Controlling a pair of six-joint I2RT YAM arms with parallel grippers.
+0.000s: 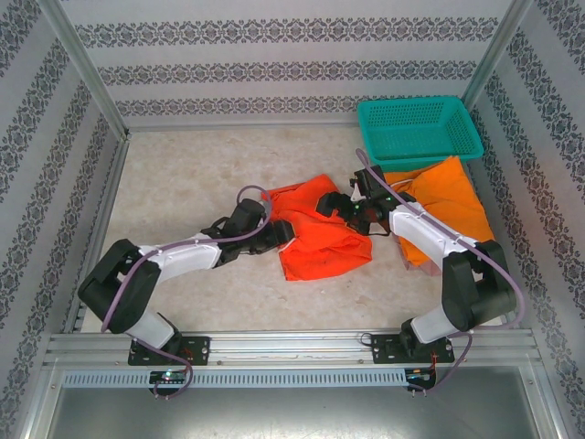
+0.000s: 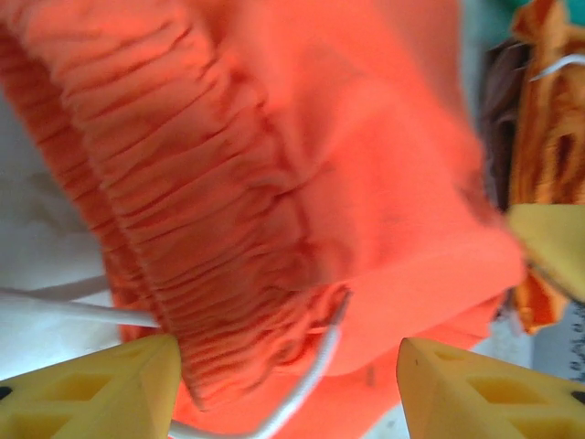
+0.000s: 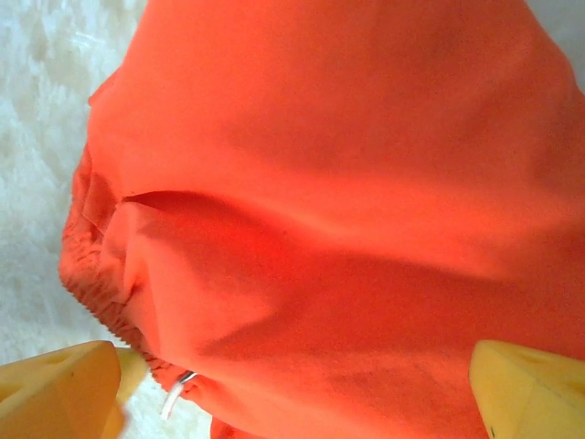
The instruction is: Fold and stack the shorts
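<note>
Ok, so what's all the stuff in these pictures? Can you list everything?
red shorts: one, bright red-orange, middle of the table
orange shorts: one, orange, right side, just in front of the basket
basket: one, teal, far right corner
table: one, pale beige, under everything
walls: white with grey pattern, around the table
arms: two, black and white, left arm and right arm, both reaching to the red shorts
fingers: two pairs, yellow, left fingers and right fingers, open at the red shorts

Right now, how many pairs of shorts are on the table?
2. The red-orange shorts lie mid-table; the orange shorts lie at the right, just in front of the teal basket. A third may be hidden under them.
</note>
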